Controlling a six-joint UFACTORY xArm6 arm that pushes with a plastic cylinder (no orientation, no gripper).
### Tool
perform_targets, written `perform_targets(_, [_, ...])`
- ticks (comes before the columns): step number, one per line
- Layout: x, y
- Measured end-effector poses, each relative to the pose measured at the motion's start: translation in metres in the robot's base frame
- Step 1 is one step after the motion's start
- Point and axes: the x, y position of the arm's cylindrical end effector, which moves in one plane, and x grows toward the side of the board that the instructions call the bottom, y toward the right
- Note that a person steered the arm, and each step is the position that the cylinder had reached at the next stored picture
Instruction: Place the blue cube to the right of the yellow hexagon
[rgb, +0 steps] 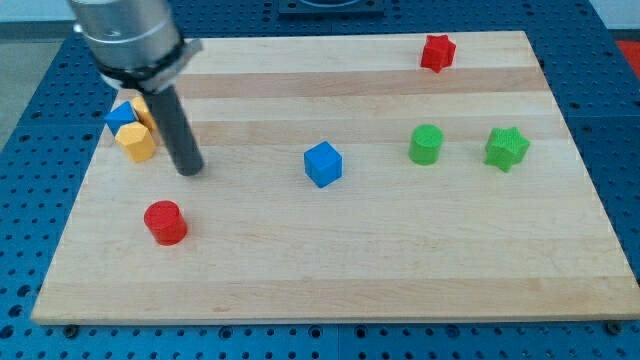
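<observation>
The blue cube sits near the middle of the wooden board. The yellow hexagon lies at the view's left edge of the board, packed against a second blue block and another yellow block that the rod partly hides. My tip rests on the board just to the right of the yellow hexagon, a short gap away from it, and well to the left of the blue cube.
A red cylinder stands below my tip at the lower left. A green cylinder and a green star are at the right. A red star is at the top right.
</observation>
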Motion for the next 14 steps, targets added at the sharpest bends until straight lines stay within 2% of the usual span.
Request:
perform_targets(2, [0.043,0.098])
perform_targets(3, [0.043,0.169])
perform_targets(4, [0.024,0.205])
perform_targets(7, [-0.022,0.108])
perform_targets(8, [-0.024,0.127])
perform_targets(9, [-0.048,0.144])
perform_targets(10, [-0.057,0.125])
perform_targets(12, [-0.045,0.019])
perform_targets(14, [-0.032,0.101])
